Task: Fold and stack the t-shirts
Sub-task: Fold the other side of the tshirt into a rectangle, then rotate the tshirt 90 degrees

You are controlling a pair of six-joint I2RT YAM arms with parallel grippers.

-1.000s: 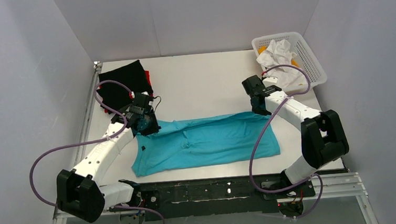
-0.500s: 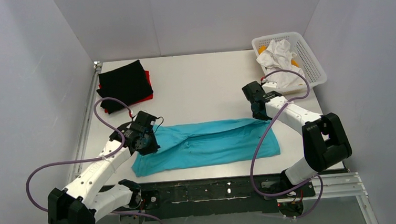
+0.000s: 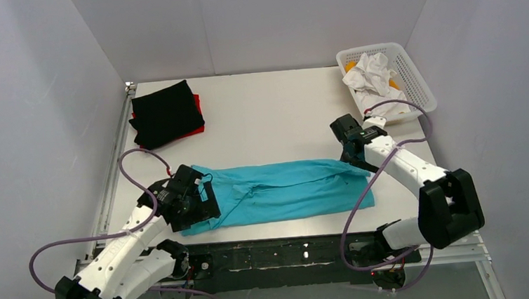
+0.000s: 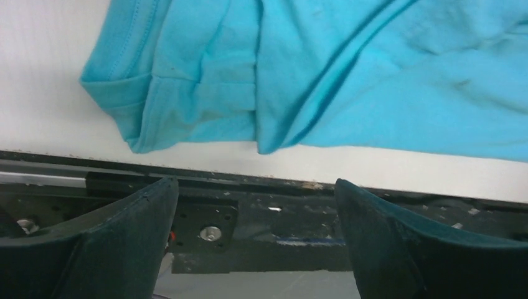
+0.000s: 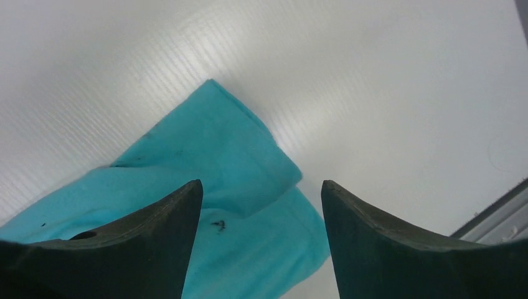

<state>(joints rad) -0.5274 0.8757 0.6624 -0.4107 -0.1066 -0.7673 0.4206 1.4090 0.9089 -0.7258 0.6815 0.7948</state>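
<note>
The turquoise t-shirt (image 3: 286, 190) lies flat near the table's front edge, folded lengthwise into a long band. My left gripper (image 3: 208, 201) hovers at its left end, open and empty; in the left wrist view the t-shirt (image 4: 324, 68) lies beyond the left gripper (image 4: 252, 182), which is over the table's front rail. My right gripper (image 3: 356, 161) is above the band's far right corner, open, with the t-shirt (image 5: 236, 149) lying beneath the right gripper (image 5: 261, 182) and not held. A folded black t-shirt (image 3: 166, 114) rests on a red one (image 3: 196, 131) at the far left.
A white mesh basket (image 3: 411, 76) with crumpled white cloth (image 3: 369, 75) stands at the far right corner. The black rail (image 3: 290, 250) runs along the table's near edge, with both arm bases on it. Grey walls close in on three sides.
Both grippers carried the shirt's far edge toward the near side, folding it into a narrower band, then opened and let go. The left arm swung down toward the front edge.
</note>
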